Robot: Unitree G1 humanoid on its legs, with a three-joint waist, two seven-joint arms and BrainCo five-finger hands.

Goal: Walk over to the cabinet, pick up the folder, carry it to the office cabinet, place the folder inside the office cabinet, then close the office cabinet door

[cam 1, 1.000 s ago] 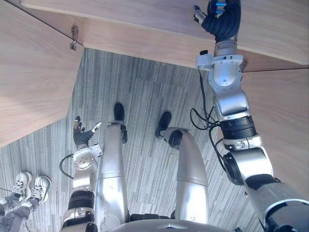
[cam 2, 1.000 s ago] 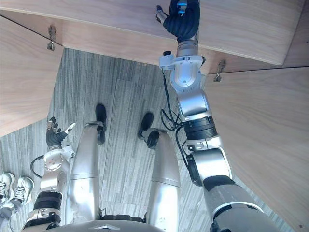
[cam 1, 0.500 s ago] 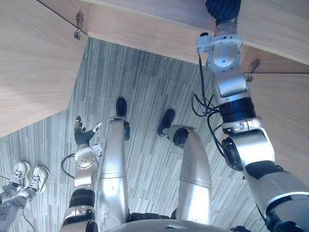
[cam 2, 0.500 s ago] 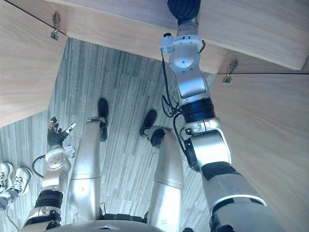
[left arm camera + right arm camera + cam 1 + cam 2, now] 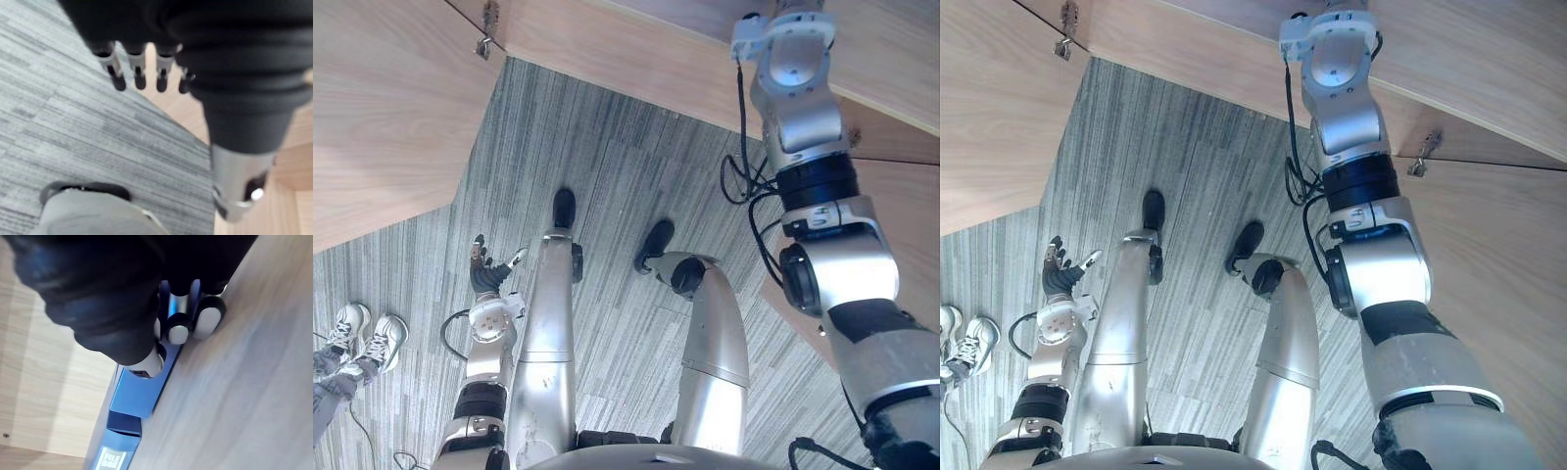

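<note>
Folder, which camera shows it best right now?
The right wrist view: the blue folder sits close up against a wood panel, with the right hand curled round its edge. The eye views give the right arm stretched toward the cabinet; the left wrist view gives carpet.

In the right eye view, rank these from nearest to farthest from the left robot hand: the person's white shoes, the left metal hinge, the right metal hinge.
From the left robot hand:
1. Person's white shoes, lower left, just beside it.
2. Left metal hinge, small and silver, upper left.
3. Right metal hinge, small and silver, far right.
</note>
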